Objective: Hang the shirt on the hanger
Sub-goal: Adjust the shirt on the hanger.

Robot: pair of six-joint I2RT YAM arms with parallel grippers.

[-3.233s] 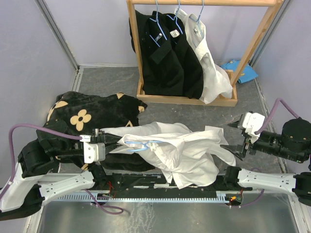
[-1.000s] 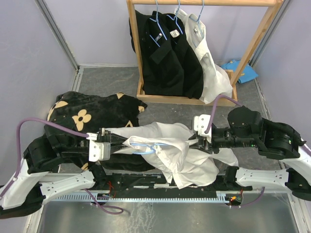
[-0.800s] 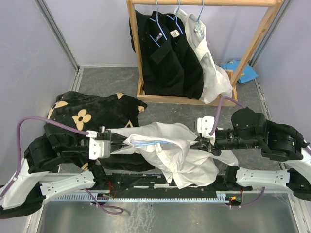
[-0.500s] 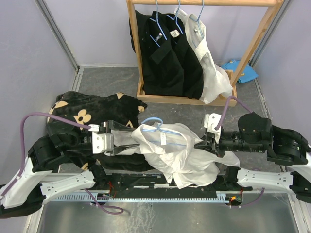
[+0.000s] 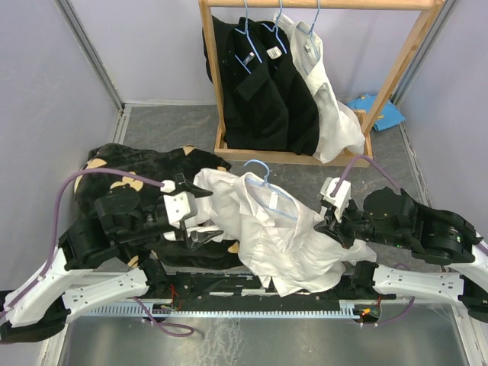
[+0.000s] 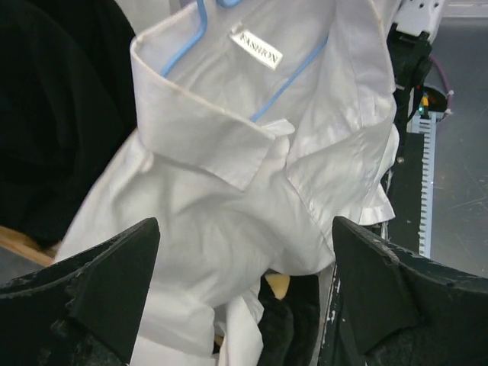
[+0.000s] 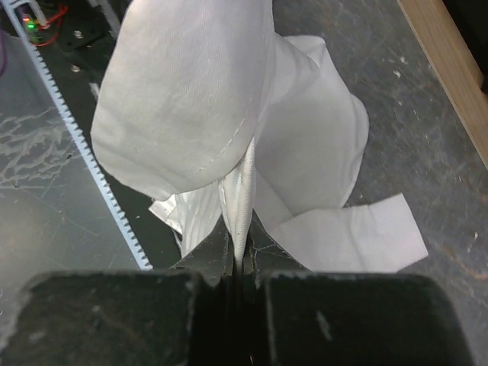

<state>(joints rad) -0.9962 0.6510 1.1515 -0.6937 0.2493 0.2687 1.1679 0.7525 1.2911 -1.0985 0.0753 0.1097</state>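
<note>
There is one white shirt [image 5: 267,236] on the counter [image 5: 168,130], and one light-blue wire hanger [image 5: 266,177] is threaded into it. The shirt lies crumpled between the two arms, near the front edge. Its collar [image 6: 206,130] is turned up and open, and a small printed label [image 6: 256,47] sits inside the neck. The fabric is thin and creased. The hanger's hook pokes out above the collar toward the rack, and its wire runs down inside the neck opening on both sides of the label.

The left end effector [image 5: 204,217] is spread wide just beside the shirt's collar side and holds nothing. In the left wrist view its two dark fingers [image 6: 99,282] flank the cloth without touching it. The right end effector [image 5: 329,223] is clamped tight on a folded edge of the shirt at its right side, with the cloth bunched and rising from between the fingers [image 7: 206,263].

One wooden clothes rack [image 5: 396,69] stands at the back. It carries three hangers with two black shirts [image 5: 259,84] and one white shirt [image 5: 328,99]. One black cloth with tan flower motifs [image 5: 114,164] lies at the left, partly under the left arm. One blue cloth [image 5: 377,110] lies behind the rack's right post.
</note>
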